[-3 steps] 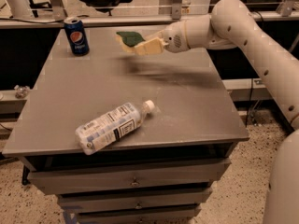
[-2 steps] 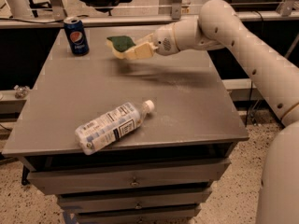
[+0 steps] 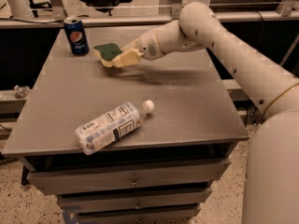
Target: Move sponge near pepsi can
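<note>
The sponge, dark green on top with pale yellow foam below, is held above the far part of the grey table. My gripper reaches in from the right and is shut on the sponge with its pale yellow fingers. The pepsi can, dark blue with a silver top, stands upright at the table's far left corner, a short way left of the sponge.
A clear plastic bottle with a white label and cap lies on its side near the table's front left. The table has drawers below. A rail and office chairs stand behind the table.
My gripper has carried the sponge leftward, from the far middle of the table toward the pepsi can, and slightly lower. The can and bottle have not moved.
</note>
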`<move>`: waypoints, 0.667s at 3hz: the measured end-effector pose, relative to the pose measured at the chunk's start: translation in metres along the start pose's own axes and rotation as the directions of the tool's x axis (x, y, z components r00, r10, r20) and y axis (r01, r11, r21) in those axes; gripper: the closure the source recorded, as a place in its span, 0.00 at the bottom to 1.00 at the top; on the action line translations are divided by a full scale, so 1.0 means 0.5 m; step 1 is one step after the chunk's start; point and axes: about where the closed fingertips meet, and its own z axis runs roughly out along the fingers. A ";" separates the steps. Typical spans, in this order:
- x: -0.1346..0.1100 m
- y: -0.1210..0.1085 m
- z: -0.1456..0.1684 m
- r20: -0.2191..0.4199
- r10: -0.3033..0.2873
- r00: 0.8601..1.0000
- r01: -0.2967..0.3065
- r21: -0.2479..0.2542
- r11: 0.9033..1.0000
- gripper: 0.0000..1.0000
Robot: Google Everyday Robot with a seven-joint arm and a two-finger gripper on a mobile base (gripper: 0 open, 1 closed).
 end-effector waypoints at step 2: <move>-0.004 0.016 0.081 -0.034 -0.041 0.999 0.039 -0.045 0.998 1.00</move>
